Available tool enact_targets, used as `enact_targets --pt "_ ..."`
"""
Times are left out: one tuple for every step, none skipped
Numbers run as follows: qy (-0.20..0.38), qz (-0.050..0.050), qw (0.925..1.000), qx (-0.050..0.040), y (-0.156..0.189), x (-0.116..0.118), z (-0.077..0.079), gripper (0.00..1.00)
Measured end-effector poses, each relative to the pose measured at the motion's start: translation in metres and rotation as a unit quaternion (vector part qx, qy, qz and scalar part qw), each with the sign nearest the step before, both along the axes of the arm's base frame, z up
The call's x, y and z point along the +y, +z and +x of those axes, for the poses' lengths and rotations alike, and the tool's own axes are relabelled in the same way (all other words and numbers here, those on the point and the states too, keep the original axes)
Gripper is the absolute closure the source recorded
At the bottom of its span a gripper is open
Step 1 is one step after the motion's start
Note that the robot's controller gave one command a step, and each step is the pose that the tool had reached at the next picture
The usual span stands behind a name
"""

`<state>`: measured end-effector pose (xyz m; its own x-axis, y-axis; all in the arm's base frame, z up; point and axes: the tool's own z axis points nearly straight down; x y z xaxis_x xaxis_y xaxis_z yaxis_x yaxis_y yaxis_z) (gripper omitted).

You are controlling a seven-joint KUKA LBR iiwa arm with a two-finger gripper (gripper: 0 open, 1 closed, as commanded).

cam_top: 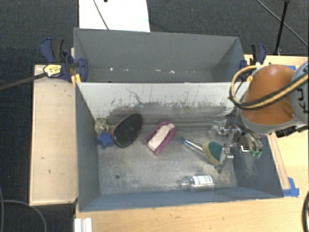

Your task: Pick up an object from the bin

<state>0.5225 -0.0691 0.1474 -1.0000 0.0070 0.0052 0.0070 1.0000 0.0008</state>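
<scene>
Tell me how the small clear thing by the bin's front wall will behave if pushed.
The clear thing looks rounded and lies on its side, so it may roll. It is small, so probably light. Its glossy surface could slip in a grasp.

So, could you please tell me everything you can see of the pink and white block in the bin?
The pink and white block is an oblong piece with a pale top face and magenta sides; its material cannot be told. It lies on the bin floor, set diagonally, near the middle. Nothing touches it: the black oval thing lies apart on its left, the gripper off to its right.
</scene>
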Motion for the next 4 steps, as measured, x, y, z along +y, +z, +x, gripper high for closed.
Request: enact_targets --pt "-0.045 0.000 0.9990 -0.0008 -0.081 -0.007 0.031 0.00" --pt "-0.043 0.000 0.9991 -0.0030 -0.077 -0.007 0.031 1.00" --pt "-0.067 0.000 0.9977 -0.0070 0.037 0.012 -0.008 1.00" --pt "0.221 -0.001 0.9752 -0.0073 0.147 0.016 -0.003 1.00"
